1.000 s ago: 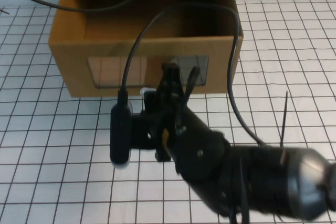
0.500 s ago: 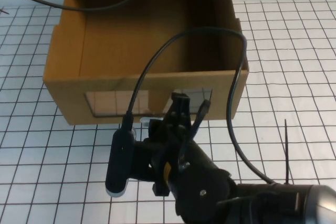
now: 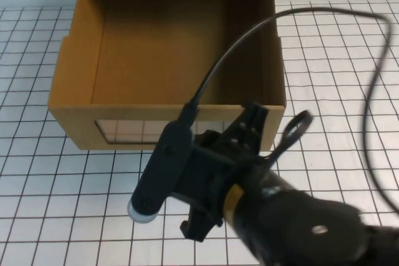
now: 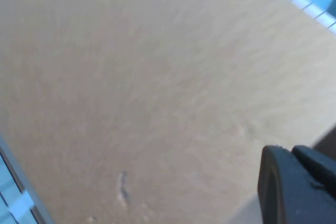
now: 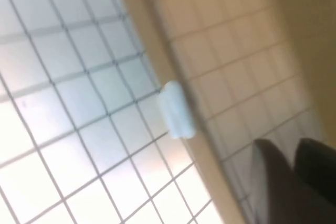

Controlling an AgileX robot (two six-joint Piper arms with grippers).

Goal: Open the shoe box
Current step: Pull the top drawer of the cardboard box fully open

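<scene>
- Brown cardboard shoe box [image 3: 163, 48] sat on white grid-lined bench [image 3: 349, 60], top open, inside bare & empty as far as seen.
- Box front wall had a clear window panel [image 3: 124, 131]; small pale translucent pull tab [image 5: 176, 109] on that wall.
- right gripper [image 3: 257, 116] hung just in front of box front wall, nr its right corner. Jaws narrow, only slightly apart, w/ nothing btw them; pull tab lay beside them, not gripped.
- left gripper [image 4: 294, 187] sat close against a plain cardboard face of box; not seen in high view. Can't tell if parted or closed.
- Progress, my read: opening looked done or v. nearly done, since interior was fully exposed.
- Left to do, prob.: right gripper lets go fully & backs away from front wall; left gripper comes off box.
</scene>
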